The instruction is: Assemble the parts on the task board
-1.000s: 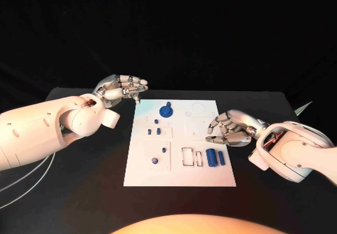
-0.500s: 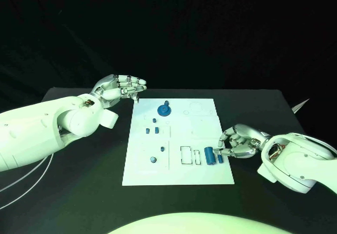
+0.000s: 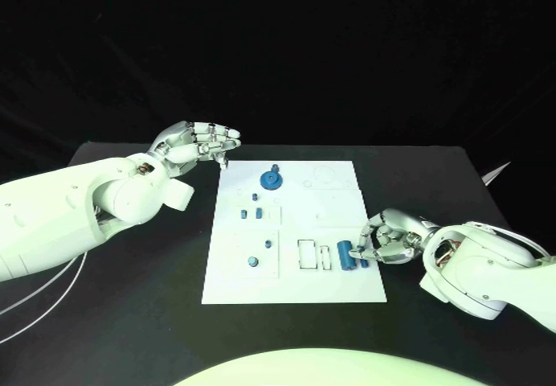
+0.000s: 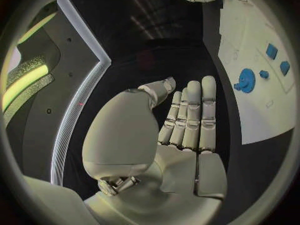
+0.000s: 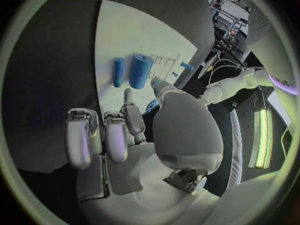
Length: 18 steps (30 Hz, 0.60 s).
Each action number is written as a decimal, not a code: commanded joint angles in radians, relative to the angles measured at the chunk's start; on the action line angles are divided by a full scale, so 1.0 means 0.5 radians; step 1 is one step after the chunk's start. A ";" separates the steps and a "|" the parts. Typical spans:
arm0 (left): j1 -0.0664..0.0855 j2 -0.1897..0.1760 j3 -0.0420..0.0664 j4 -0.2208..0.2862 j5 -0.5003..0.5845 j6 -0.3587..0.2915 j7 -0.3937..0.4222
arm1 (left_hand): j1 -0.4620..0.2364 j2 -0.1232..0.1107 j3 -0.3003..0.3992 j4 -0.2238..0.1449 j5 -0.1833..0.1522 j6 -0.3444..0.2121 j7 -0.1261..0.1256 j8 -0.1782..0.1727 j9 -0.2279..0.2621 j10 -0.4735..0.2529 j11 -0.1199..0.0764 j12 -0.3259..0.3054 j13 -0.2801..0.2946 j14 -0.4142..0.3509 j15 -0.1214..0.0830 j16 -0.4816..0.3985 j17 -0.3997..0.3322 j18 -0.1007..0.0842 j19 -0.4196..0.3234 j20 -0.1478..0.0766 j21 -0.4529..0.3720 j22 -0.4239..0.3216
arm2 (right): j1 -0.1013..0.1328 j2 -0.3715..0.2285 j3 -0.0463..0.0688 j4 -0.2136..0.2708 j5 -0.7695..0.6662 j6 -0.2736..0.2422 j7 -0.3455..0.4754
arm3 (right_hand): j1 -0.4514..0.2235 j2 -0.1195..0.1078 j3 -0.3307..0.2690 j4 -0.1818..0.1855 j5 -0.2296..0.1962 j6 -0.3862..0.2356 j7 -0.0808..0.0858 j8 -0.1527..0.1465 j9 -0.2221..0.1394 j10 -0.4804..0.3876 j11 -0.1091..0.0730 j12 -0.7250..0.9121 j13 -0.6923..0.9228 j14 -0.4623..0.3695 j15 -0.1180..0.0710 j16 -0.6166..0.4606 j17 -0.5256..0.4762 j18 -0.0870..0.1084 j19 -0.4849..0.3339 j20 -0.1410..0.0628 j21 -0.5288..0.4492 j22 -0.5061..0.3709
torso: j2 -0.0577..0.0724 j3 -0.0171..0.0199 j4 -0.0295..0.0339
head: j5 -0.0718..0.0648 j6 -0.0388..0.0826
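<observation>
The right hand [image 3: 388, 237] sits low at the right edge of the white board [image 3: 296, 285], fingers curled in beside two blue cylinders [image 3: 346, 257]. From where I stand I can't tell whether it has hold of either one; in the right wrist view both pieces lie on the board just past its fingers [image 5: 119, 135], and they look apart from them.

The left hand [image 3: 194, 145] hovers off the board's far left corner, fingers loosely bent and holding nothing.

The cylinders lie side by side near the board's right edge, next to an outlined slot [image 3: 307, 254]. Their long axes run front to back across the table, roughly parallel to that edge. The thicker one [image 5: 140, 71] lies nearer the slot, the thinner one [image 5: 118, 71] outside it.

The likely trouble is rolling: being round and lying flat, a cylinder nudged by a fingertip from the side could roll toward the slot or off the board's edge. A pinch that catches both at once could also drag the wrong one along.

A blue round part [image 3: 271, 179] stands at the far end, well apart.
</observation>
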 commanded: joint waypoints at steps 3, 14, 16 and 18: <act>0.000 -0.001 0.001 0.007 0.010 0.033 0.014 | -0.002 0.001 0.008 -0.003 0.006 -0.003 0.012 0.012 -0.002 -0.012 -0.001 0.006 -0.002 -0.013 -0.005 -0.007 -0.003 0.031 -0.002 0.009 0.000 0.002 | -0.019 0.032 -0.001 -0.012 -0.097 0.037 -0.058 | -0.028 0.001 -0.015 0.013 -0.009 -0.010 -0.002 0.011 0.004 0.003 -0.002 0.000 0.002 0.171 0.004 0.008 0.345 -0.033 0.168 0.006 0.004 0.462 | 0.000 0.0027 -0.001 | 0.007 -0.002; 0.000 -0.007 0.001 0.007 0.010 0.037 0.010 | -0.001 0.001 0.010 -0.005 0.006 0.000 0.010 0.015 -0.002 -0.010 -0.003 0.012 -0.002 -0.015 -0.006 -0.007 -0.003 0.031 -0.004 0.009 0.001 0.002 | -0.035 0.106 -0.001 -0.030 -0.122 0.000 -0.064 | -0.032 0.011 -0.038 0.029 0.001 -0.004 -0.004 0.015 0.009 0.013 -0.004 0.010 0.019 0.172 0.003 0.010 0.349 -0.034 0.170 0.006 0.010 0.465 | 0.000 0.0008 0.000 | 0.013 -0.003; 0.000 -0.007 0.001 0.007 0.010 0.038 0.010 | -0.001 0.001 0.010 -0.005 0.006 0.000 0.010 0.015 -0.002 -0.010 -0.003 0.012 -0.002 -0.015 -0.006 -0.007 -0.003 0.031 -0.004 0.009 0.001 0.002 | -0.036 0.115 -0.001 -0.036 -0.120 0.015 -0.069 | -0.033 0.013 -0.041 0.030 0.003 -0.003 -0.004 0.015 0.010 0.015 -0.004 0.012 0.023 0.172 0.002 0.011 0.351 -0.035 0.170 0.006 0.014 0.466 | -0.001 -0.0002 -0.001 | 0.014 -0.004; 0.000 -0.007 0.001 0.008 0.010 0.038 0.009 | -0.001 0.002 0.010 -0.005 0.006 0.000 0.010 0.016 -0.002 -0.010 -0.003 0.012 -0.002 -0.015 -0.006 -0.007 -0.003 0.031 -0.005 0.009 0.001 0.002 | -0.038 0.124 -0.001 -0.045 -0.119 0.038 -0.082 | -0.033 0.014 -0.043 0.031 0.003 -0.002 -0.005 0.016 0.010 0.015 -0.005 0.012 0.023 0.172 0.002 0.011 0.352 -0.035 0.170 0.006 0.013 0.466 | -0.001 -0.0004 -0.001 | 0.015 -0.004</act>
